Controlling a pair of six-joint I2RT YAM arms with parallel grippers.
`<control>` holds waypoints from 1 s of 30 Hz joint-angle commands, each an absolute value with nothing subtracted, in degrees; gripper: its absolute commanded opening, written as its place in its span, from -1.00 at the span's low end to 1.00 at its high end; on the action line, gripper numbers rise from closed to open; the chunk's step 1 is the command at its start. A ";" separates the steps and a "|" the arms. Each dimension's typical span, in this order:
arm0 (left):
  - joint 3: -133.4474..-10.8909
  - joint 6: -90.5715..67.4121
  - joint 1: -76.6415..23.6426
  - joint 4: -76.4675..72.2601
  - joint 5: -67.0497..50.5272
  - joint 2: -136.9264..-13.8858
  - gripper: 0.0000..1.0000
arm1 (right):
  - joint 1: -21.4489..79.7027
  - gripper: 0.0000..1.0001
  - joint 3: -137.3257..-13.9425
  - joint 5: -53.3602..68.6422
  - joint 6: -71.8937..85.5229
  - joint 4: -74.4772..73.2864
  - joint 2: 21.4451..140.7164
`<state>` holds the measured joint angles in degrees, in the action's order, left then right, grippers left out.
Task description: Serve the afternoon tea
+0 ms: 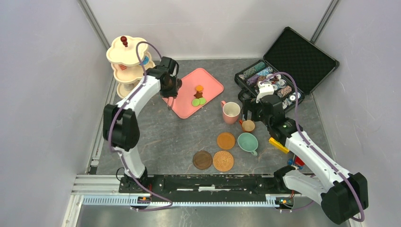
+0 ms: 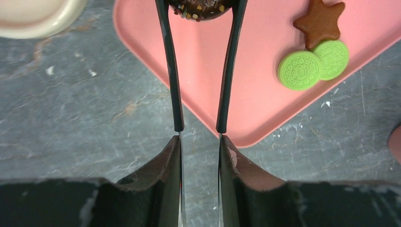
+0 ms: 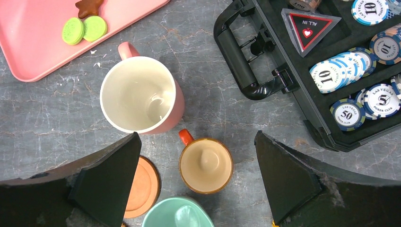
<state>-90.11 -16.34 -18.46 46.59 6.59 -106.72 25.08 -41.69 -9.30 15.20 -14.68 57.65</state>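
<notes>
Pink tray (image 1: 213, 84) on grey marbled table (image 1: 161, 137), lime-green cookies (image 2: 301, 70), brown star cookie (image 2: 320, 21), chocolate pastry (image 2: 201, 8) with speckled sprinkles (orange and pale), pink cup (image 3: 139, 94) cream inside, teal cup (image 1: 247, 142), brown cup (image 3: 205, 165) orange-handled, cream stand (image 1: 116, 56) red-knobbed, blue-and-white striped chips (image 3: 336, 71) in black case (image 1: 302, 56).

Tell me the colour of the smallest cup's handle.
Orange-red, on the brown cup; clearest in the right wrist view.

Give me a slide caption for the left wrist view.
Left tool flanking a sprinkled chocolate pastry over the pink tray, green cookies nearby.
</notes>
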 commanded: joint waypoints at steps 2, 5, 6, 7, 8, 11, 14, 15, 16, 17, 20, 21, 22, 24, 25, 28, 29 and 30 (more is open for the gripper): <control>-87.99 -13.71 -18.63 47.03 11.78 -95.01 -0.44 | 25.31 0.96 -42.47 -9.18 16.02 -13.57 56.30; -86.61 -13.33 -18.40 48.95 14.28 -90.68 -0.41 | 25.29 0.96 -42.19 -8.78 16.39 -13.12 56.11; -86.36 -13.08 -18.24 49.81 14.85 -88.99 -0.41 | 25.31 0.96 -42.10 -8.57 16.47 -13.04 56.15; -86.07 -12.86 -17.85 50.56 15.47 -87.67 -0.40 | 25.31 0.96 -41.97 -8.46 16.45 -12.95 56.06; -85.92 -12.75 -17.34 51.29 15.78 -86.12 -0.40 | 25.31 0.96 -41.85 -8.29 16.53 -12.92 56.04; -85.93 -12.33 -14.42 53.56 15.26 -82.75 -0.38 | 25.31 0.96 -41.40 -8.16 16.56 -12.44 55.89; -86.46 -11.74 -10.69 54.98 13.81 -80.91 -0.37 | 25.30 0.96 -41.27 -7.96 16.56 -12.27 55.83; -86.41 -11.54 -9.46 55.04 12.99 -80.52 -0.36 | 25.31 0.96 -41.25 -7.93 16.56 -12.14 55.90; -86.50 -11.24 -7.91 55.03 11.85 -80.44 -0.35 | 25.31 0.96 -41.22 -7.86 16.53 -12.09 55.91; -86.58 -10.95 -6.67 55.10 10.75 -80.63 -0.36 | 25.31 0.96 -41.23 -7.83 16.54 -11.94 56.05; -87.35 -10.68 -3.06 55.22 8.73 -81.59 -0.37 | 25.31 0.96 -41.24 -7.65 16.49 -11.65 56.23; -87.58 -10.47 -2.29 55.15 8.83 -81.87 -0.37 | 25.31 0.96 -41.37 -7.64 16.51 -11.60 56.39; -87.80 -10.38 -1.63 54.93 8.76 -82.28 -0.37 | 25.31 0.96 -41.40 -7.59 16.44 -11.60 56.45; -87.83 -10.20 -0.23 53.96 8.75 -82.84 -0.38 | 25.31 0.96 -41.40 -7.97 16.19 -11.60 56.43; -87.67 -10.26 -0.09 53.27 8.72 -83.22 -0.38 | 25.29 0.96 -41.31 -8.27 16.10 -11.53 56.51; -87.04 -10.75 2.25 51.07 8.97 -83.99 -0.40 | 25.27 0.96 -41.47 -9.19 15.56 -11.67 56.63; -86.94 -10.96 2.51 50.43 8.99 -84.49 -0.40 | 25.29 0.96 -41.48 -9.33 15.38 -11.77 56.72; -87.01 -11.26 2.79 49.83 9.06 -84.99 -0.40 | 25.31 0.96 -41.57 -9.46 15.33 -11.87 56.70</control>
